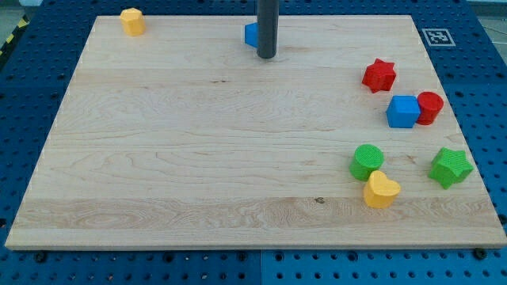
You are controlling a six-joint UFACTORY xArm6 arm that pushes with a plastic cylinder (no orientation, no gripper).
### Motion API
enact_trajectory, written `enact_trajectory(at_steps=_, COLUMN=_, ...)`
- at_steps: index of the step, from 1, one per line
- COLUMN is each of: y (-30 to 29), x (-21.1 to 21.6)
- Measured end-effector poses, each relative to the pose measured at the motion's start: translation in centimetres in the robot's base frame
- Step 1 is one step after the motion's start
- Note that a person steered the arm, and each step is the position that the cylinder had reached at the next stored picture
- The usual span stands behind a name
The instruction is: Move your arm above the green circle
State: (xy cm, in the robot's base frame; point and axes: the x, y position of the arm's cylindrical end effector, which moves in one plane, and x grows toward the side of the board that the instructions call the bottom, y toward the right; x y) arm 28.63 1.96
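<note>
The green circle (367, 161) is a round green block at the view's lower right of the wooden board (198, 158). A yellow heart block (381, 189) touches its lower right side. My tip (267, 56) rests on the board near the view's top centre, far up and to the left of the green circle. A blue block (251, 34) sits just behind the rod on its left, partly hidden by it.
A green star (451, 167) lies right of the green circle. A blue cube (403, 112) touches a red cylinder (430, 108) above them. A red star (379, 75) lies higher up. A yellow block (132, 21) sits at the top left corner.
</note>
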Motion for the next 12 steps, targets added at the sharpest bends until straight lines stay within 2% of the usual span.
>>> enact_trajectory(at_steps=1, y=0.5, x=-3.1)
enact_trajectory(at_steps=3, y=-0.4, x=-4.1)
enact_trajectory(at_steps=4, y=4.1, x=-3.5)
enact_trajectory(at_steps=5, y=6.9, x=0.6)
enact_trajectory(at_steps=6, y=6.9, x=4.2)
enact_trajectory(at_steps=9, y=6.8, x=5.0)
enact_trajectory(at_steps=10, y=6.8, x=6.5)
enact_trajectory(at_steps=12, y=8.8, x=14.3)
